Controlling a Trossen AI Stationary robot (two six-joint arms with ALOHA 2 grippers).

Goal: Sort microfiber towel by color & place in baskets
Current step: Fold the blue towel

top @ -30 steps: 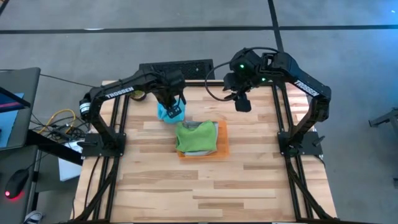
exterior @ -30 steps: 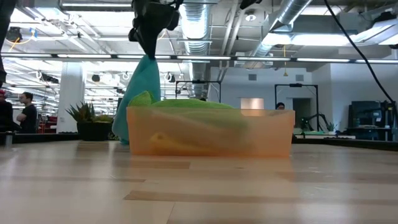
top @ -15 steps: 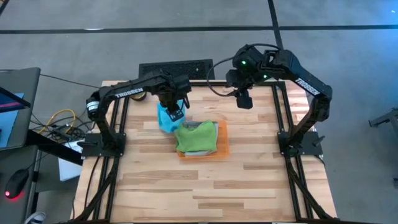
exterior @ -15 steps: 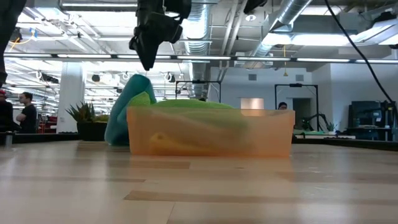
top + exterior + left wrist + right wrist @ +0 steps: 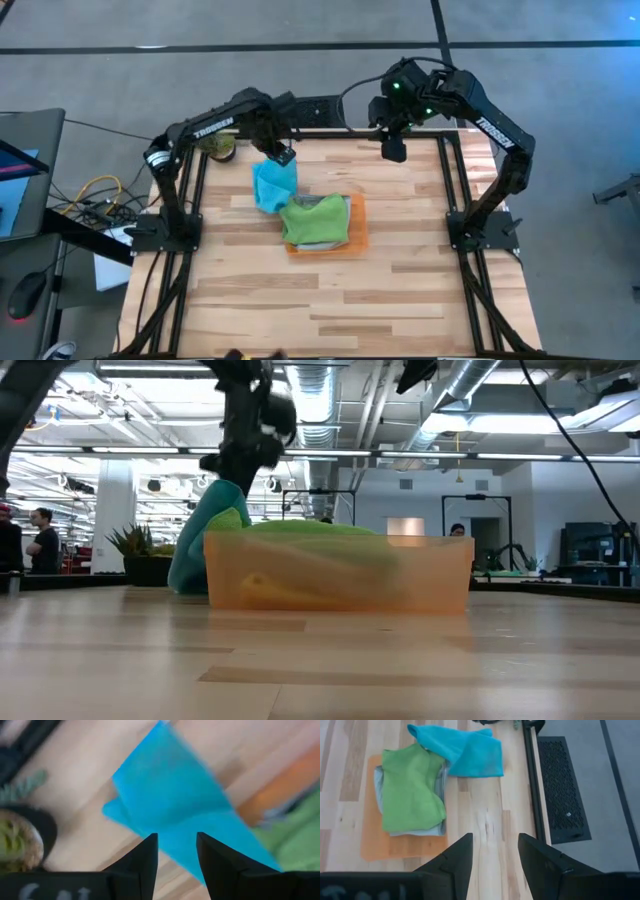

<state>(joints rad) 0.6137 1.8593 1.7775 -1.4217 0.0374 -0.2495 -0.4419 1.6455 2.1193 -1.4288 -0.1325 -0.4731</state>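
A blue towel (image 5: 272, 185) lies crumpled on the table, one edge leaning against the far left corner of the orange basket (image 5: 357, 232). In the basket a green towel (image 5: 314, 220) lies on top of a grey one (image 5: 439, 830). My left gripper (image 5: 177, 852) hangs open a little above the blue towel's far end, touching nothing. My right gripper (image 5: 495, 852) is open and empty, above the table's far right part (image 5: 392, 150). In the low view the blue towel (image 5: 203, 540) slumps against the basket's wall (image 5: 340, 575).
A small green potted plant (image 5: 218, 148) stands at the far left corner, close to my left gripper. A black grille (image 5: 300, 108) lies beyond the far edge. Bare wood stretches across the near half of the table (image 5: 330, 310).
My left gripper has opened and let go of the blue towel, which hung from it and has fallen into a heap against the basket. The gripper has then drawn back toward the far edge. My right gripper has moved a little toward the far edge.
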